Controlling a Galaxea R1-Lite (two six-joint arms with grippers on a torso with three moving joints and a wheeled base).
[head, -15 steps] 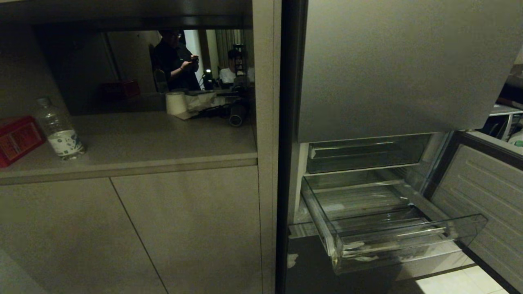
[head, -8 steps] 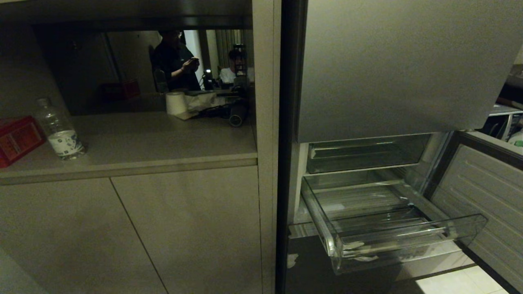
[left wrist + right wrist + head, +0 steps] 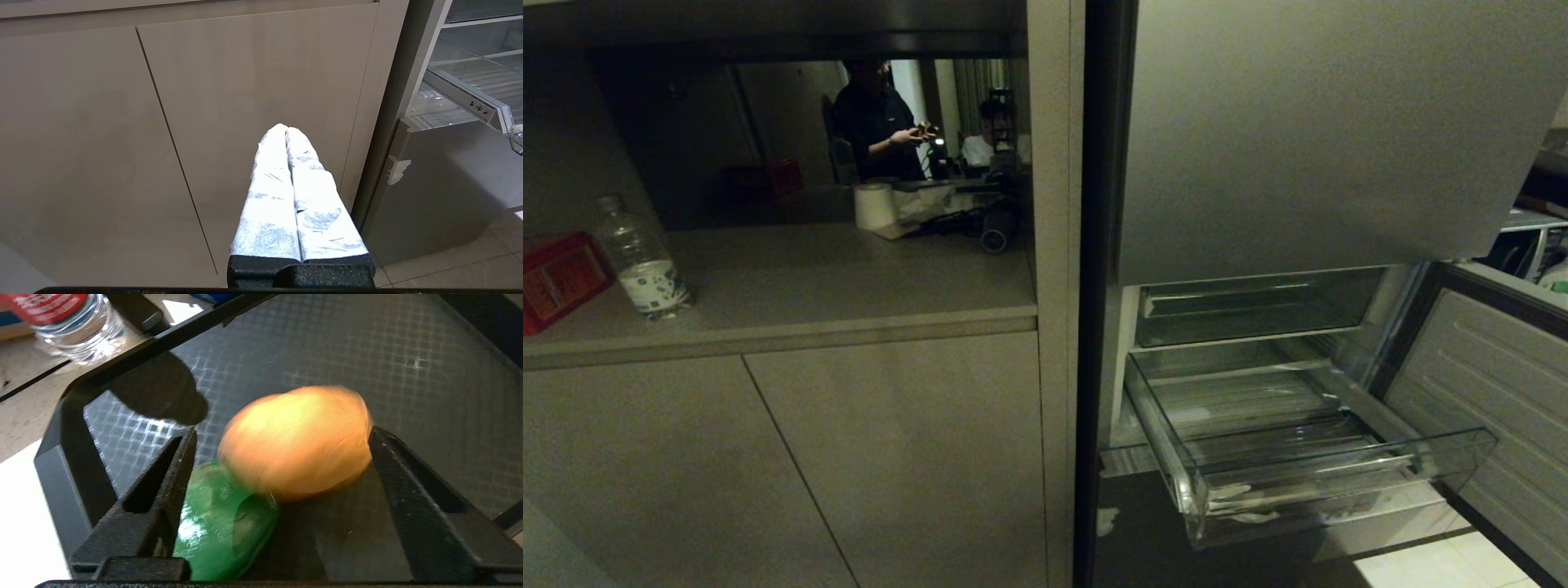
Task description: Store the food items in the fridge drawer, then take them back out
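drawer: fridge drawer (image 3: 1298, 457) open, empty | right gripper (image 3: 282, 457): jaws spread around orange fruit (image 3: 295, 441), grip uncertain | left gripper (image 3: 287, 134): clenched, parked | remaining: everything

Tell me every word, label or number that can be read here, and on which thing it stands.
No text can be read.
water bottle label: print too small.
red box: marks too small.
Red bottle label: blurred white letters.
drawer rail: tiny marks, unreadable.

Orange-yellow fruit (image 3: 295, 441); glossy green item (image 3: 220, 522) beside it. Black tray (image 3: 327, 347) with diamond grid pattern. Clear ribbed fridge drawer (image 3: 1307, 457). Red box (image 3: 556, 278). Beige cabinet doors (image 3: 163, 122). White-wrapped left claw (image 3: 286, 130).
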